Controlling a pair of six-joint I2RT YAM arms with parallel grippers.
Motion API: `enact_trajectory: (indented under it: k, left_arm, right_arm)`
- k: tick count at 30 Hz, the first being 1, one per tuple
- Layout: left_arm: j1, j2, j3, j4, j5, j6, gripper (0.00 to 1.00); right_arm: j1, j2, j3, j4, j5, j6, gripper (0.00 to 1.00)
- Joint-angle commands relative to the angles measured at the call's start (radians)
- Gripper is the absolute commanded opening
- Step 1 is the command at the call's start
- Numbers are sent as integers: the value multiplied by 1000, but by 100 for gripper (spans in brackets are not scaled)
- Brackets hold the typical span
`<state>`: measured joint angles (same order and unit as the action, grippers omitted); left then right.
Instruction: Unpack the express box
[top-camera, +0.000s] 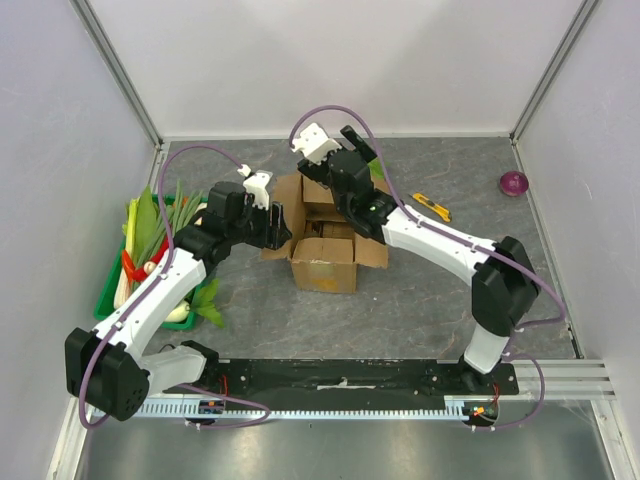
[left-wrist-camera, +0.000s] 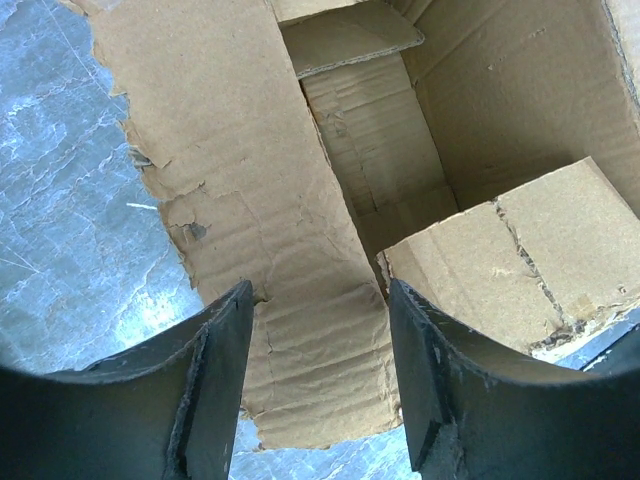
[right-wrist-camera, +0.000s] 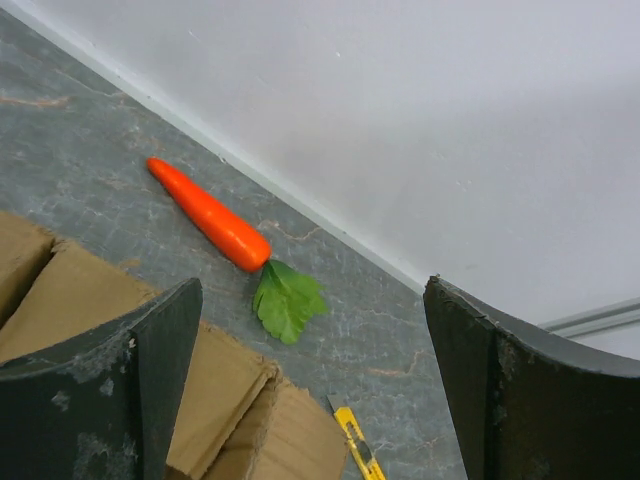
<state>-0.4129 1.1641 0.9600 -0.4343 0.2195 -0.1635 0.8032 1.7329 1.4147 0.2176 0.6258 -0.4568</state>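
Left gripper (left-wrist-camera: 320, 290): stands apart, grips nothing, hangs over the torn left flap (left-wrist-camera: 250, 200) of the box (top-camera: 325, 262). Right gripper (right-wrist-camera: 312, 285): gapes wide, holds nothing, hovers above the box's far side. Box: sits at the middle of the table (top-camera: 420, 300), flaps spread. Beyond it, near the back edge: carrot (right-wrist-camera: 210, 215), knife (right-wrist-camera: 355, 440). Along the left edge: tray (top-camera: 105, 300).

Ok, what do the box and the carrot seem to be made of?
The express box: brown corrugated cardboard, matte; torn fuzzy flap edges and ribbing show it. The carrot: probably plastic, a toy; smooth, even orange sheen, with flat moulded-looking leaves.
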Motion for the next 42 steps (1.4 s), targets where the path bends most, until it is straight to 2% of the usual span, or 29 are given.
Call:
enact_trajectory:
  k: [1,3,6,8,9,12,18,24,32,42]
  left_arm:
    - [-3,-17,-3,39,21,-33,63]
    - [-3,-17,-4,37,20,-34,63]
    - [-3,-17,-3,31,14,-34,63]
    - [-3,-18,-6,28,9,-44,63]
    - [-3,-20,-6,29,3,-45,63]
    - [-3,-24,-12,34,-2,-53,63]
    - [-3,-24,-9,35,0,-53,63]
    - [-3,-32,-10,39,-35,-71,63]
    - [-3,-24,-12,37,-29,-97,61]
    - [-3,-14,-1,37,-23,-100,61]
  right_arm:
    - [-29,86,87,-73,8,50,98]
    - [-29,79,96,-106,-30,70,98]
    - [-30,33,79,-182,-225,115,96]
    - [-30,7,64,-251,-351,160,90]
    - [-30,1,58,-273,-379,180,79]
    - [-30,-25,-3,-305,-431,253,64]
    - [-30,-19,-108,-302,-480,314,54]
    - [-30,40,-109,-278,-486,319,52]
    - [-25,145,-108,-118,-410,305,53]
    - [8,59,-183,35,-241,271,58]
